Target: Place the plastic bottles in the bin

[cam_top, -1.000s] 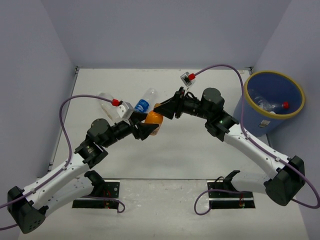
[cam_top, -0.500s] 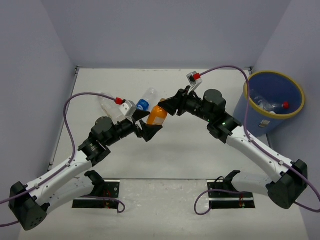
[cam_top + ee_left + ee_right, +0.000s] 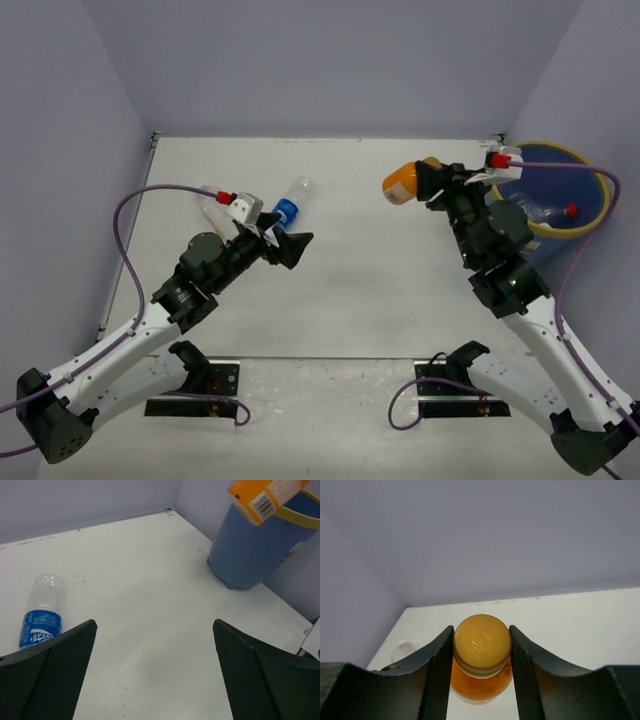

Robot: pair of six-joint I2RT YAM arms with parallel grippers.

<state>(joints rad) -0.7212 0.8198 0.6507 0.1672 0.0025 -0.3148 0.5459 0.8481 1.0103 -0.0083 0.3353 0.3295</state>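
My right gripper is shut on an orange bottle, held in the air just left of the bin, a blue bucket with a yellow rim. In the right wrist view the fingers clamp its orange cap. The left wrist view shows the orange bottle up beside the bin. My left gripper stands open and empty over the table's middle. A clear blue-labelled bottle lies just beyond it.
Inside the bin lies a clear bottle with a red cap. Another clear bottle lies on the table, partly hidden behind my left wrist. Purple walls close the table on three sides.
My left gripper opened and let go of the orange bottle, then drew back slightly. The right arm carried the bottle from the table's middle over to the right, next to the bin.
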